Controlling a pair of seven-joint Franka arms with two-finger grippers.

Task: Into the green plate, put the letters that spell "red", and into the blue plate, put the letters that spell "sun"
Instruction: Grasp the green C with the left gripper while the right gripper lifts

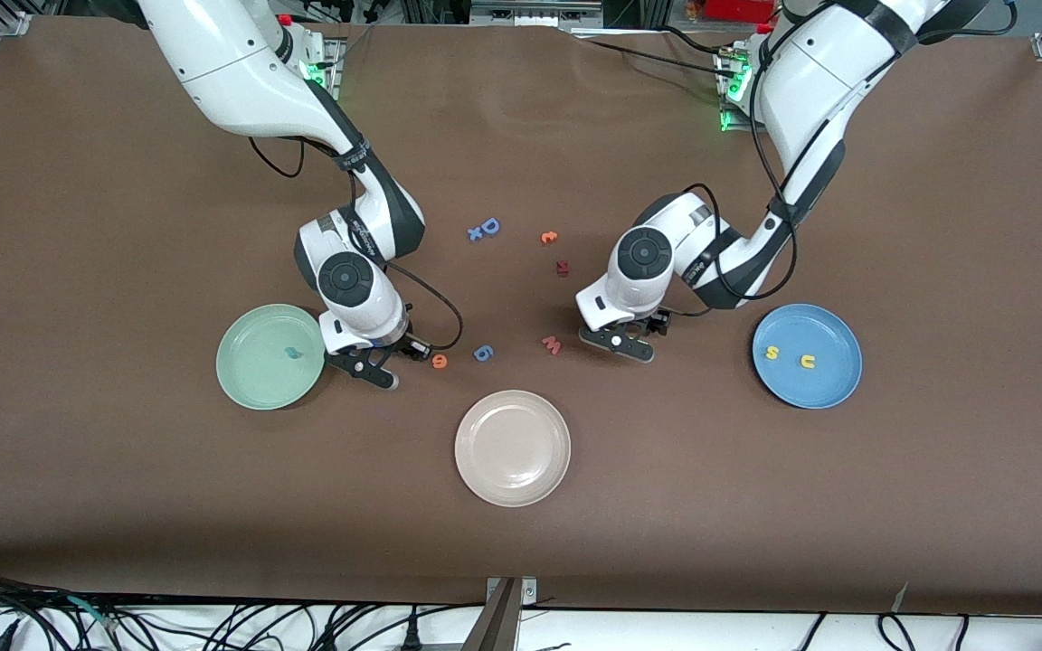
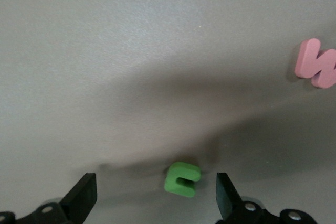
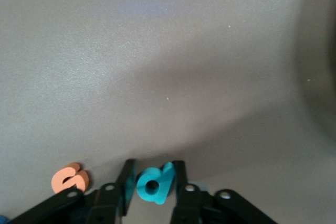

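A brown table (image 1: pixel 123 506) carries 3 plates, green (image 1: pixel 254 384), blue (image 1: pixel 833 384) and beige (image 1: pixel 512 479), amid scattered foam letters (image 1: pixel 483 228).

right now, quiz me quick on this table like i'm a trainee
1. True or false: the blue plate holds two yellow letters.
2. Which letter sits between the right gripper's jaws? A) teal d B) pink w C) blue 6
3. Fill in: the left gripper, jaws open, hovers over the green ___.
Key: 1 true; 2 A; 3 n
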